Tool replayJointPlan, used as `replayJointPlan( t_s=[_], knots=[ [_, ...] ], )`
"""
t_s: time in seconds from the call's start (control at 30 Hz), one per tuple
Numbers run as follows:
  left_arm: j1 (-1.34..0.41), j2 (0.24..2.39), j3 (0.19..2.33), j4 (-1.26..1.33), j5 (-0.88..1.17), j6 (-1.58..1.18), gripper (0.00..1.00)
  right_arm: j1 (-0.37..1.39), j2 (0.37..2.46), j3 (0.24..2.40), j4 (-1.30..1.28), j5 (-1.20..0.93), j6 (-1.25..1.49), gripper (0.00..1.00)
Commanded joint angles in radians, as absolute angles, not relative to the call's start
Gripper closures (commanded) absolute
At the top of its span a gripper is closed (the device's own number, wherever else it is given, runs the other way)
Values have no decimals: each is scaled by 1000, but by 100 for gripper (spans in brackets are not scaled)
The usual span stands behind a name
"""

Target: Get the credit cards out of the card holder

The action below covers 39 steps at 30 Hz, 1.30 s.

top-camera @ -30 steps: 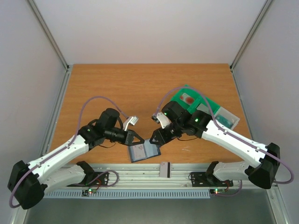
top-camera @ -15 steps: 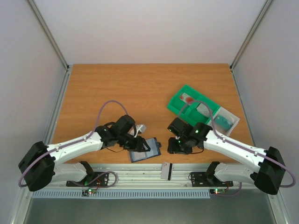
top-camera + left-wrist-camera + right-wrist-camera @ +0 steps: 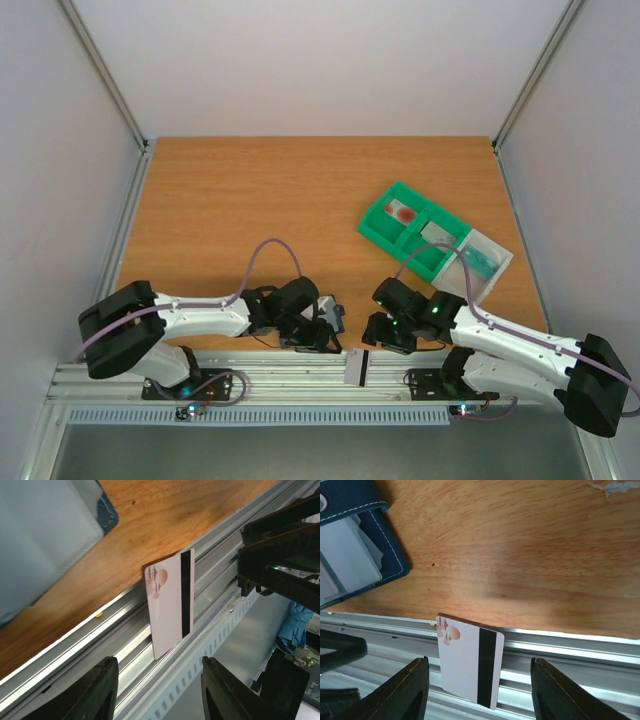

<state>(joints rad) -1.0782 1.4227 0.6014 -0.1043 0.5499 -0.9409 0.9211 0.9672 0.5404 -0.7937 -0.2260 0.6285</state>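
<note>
One credit card [image 3: 355,367], whitish with a red blotch and a black stripe, lies on the aluminium rail at the table's near edge. It shows in the left wrist view [image 3: 167,607] and the right wrist view [image 3: 467,660]. The slate-blue card holder [image 3: 335,313] lies open on the table, mostly hidden under my left gripper [image 3: 325,338]; its panels show in the wrist views [image 3: 45,535] [image 3: 355,545]. My left gripper [image 3: 160,692] is open and empty above the rail card. My right gripper [image 3: 377,335] [image 3: 480,695] is open and empty over the same card.
A green compartmented tray [image 3: 378,228] stands at the right back with a red-blotched card [image 3: 403,212], a greyish card [image 3: 437,232] and a teal one [image 3: 480,260]. The slotted aluminium rail [image 3: 250,375] runs along the near edge.
Both arms have swung down toward the near edge. My left gripper moved right over the card holder; my right gripper drew back from it toward the rail card. The rail card has shifted and turned slightly.
</note>
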Motion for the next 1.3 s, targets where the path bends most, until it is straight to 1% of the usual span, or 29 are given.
replayJointPlan(
  t_s=[0.0,0.17,0.5,0.6,0.73,0.9,0.97,1.07,1.17,1.27],
  knots=[
    [-1116,1475,593,54,525,-1013,53,934,951,484,-677,-240,674,44],
    [-1134,1520,583,108,529,-1058,54,947,967,422,-609,-253,691,50],
    [-1146,1570,564,146,494,-1113,55,996,960,335,-504,-235,740,55],
    [-1152,1601,558,202,495,-1129,55,1006,968,325,-471,-239,739,57],
    [-1153,1657,532,339,513,-1182,56,1011,994,310,-446,-239,740,58],
    [-1154,1713,509,434,530,-1233,59,1017,1023,259,-324,-268,768,59],
    [-1154,1723,509,440,532,-1237,61,1025,1033,254,-300,-264,774,60],
    [-1154,1726,510,444,533,-1239,72,1042,1030,247,-259,-258,784,64],
    [-1153,1719,508,442,529,-1238,78,1049,1024,247,-225,-264,798,71],
    [-1154,1703,499,436,518,-1237,84,1052,1011,248,-204,-268,811,80]
  ],
)
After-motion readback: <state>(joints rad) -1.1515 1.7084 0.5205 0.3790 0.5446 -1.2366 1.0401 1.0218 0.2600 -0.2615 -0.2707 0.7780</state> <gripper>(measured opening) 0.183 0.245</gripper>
